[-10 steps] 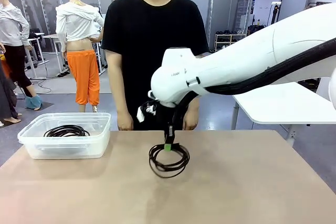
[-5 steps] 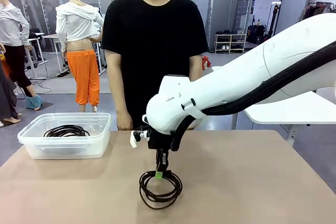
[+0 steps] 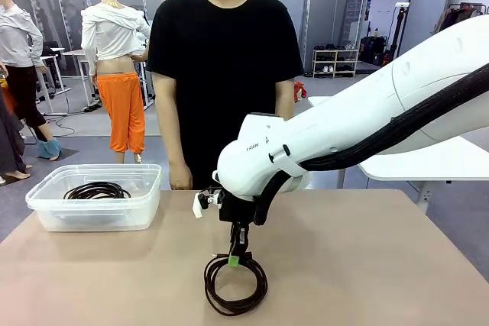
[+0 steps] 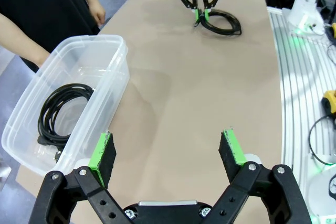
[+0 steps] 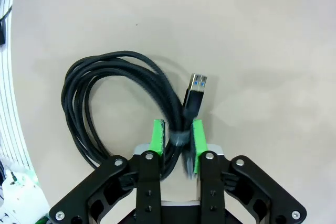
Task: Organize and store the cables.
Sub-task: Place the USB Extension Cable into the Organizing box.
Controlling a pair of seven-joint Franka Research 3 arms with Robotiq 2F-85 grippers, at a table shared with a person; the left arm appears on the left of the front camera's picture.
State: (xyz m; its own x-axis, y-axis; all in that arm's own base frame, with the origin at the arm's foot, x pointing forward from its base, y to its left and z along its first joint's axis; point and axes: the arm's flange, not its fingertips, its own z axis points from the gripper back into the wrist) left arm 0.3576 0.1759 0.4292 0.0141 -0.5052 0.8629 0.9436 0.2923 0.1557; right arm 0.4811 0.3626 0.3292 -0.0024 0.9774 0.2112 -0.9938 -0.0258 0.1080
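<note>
Well right of the clear bin (image 3: pixel 145 208), the right gripper (image 3: pixel 237 259) is straddling a coiled cable (image 3: pixel 235 284) at its band, jaws narrowly parted, seemingly setting it on the table (image 3: pixel 382 265).

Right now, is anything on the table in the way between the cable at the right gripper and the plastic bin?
Nothing visible. The coiled cable lies by the right gripper, and only bare table runs to the clear bin, which already holds another coil.

1. Even, bright overhead light; front view sharp.
2. Soft shadows on the worktop (image 3: pixel 367 265) under the right arm and beside the bin (image 4: pixel 113 61).
3. Wrist views bow at the edges; near fingers (image 4: pixel 103 153) slightly soft.
</note>
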